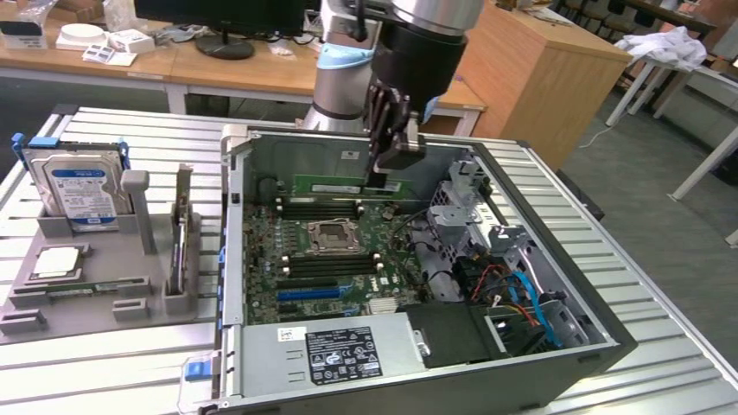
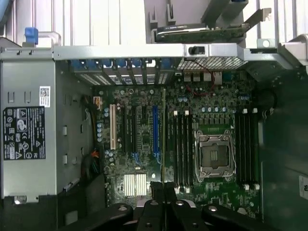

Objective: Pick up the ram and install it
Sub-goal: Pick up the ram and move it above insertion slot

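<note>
Upper centre of the exterior view, the gripper (image 1: 388,175) is clamped tight on the ram (image 1: 334,185), holding the green stick on edge just above the motherboard (image 1: 334,255) slots (print on the power supply (image 1: 342,353) label and the hard drive (image 1: 79,186) blue sticker is unreadable)

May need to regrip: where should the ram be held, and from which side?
By its upper long edge, from above, fingers pinching the two flat faces. The ram stands on edge over the motherboard, lower edge toward the slots; the gripper holds it so.
</note>
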